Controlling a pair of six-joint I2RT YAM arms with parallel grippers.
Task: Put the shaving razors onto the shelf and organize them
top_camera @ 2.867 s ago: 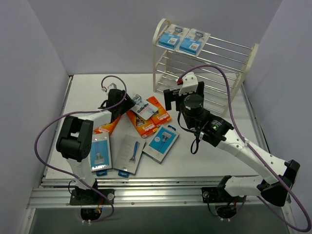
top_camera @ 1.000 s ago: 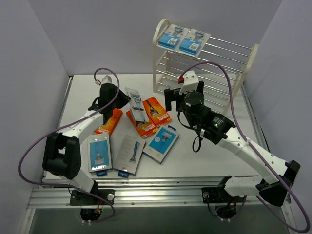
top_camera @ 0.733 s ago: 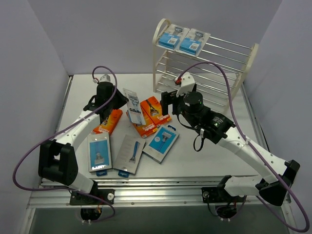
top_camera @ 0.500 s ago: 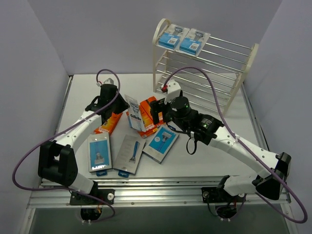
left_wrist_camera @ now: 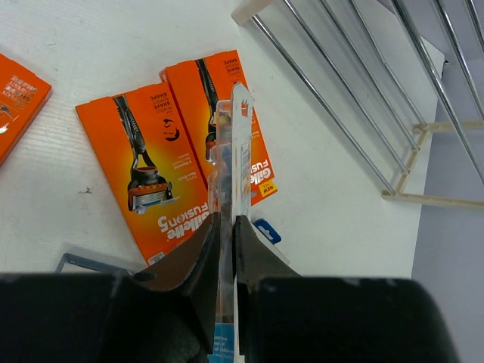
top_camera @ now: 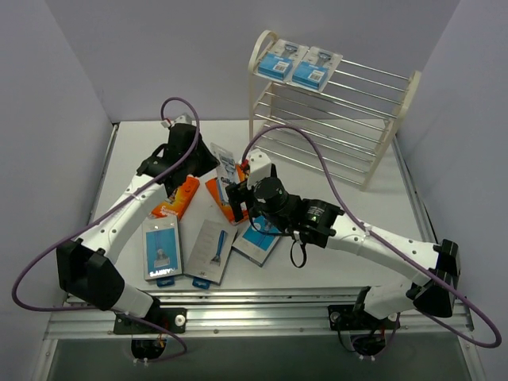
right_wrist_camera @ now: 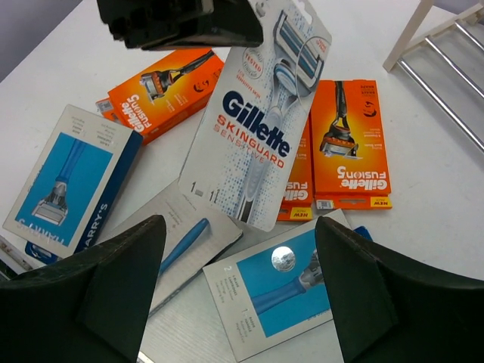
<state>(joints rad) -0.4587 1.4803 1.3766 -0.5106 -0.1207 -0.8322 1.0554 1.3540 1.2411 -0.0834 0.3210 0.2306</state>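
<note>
- On the white desk, walled in lilac on three sides, razor packs lay clustered left of centre.
- The shelf stood at the back right, close to that cluster, with two blue packs on its top tier.
- The left fingers pinched a Gillette SkinGuard pack by its edge, above the orange boxes.
- The right fingers stood wide apart facing that pack, gripping nothing.

My fingers stand wide apart. Ahead, the other pincer holds a white pack above orange boxes.
</note>
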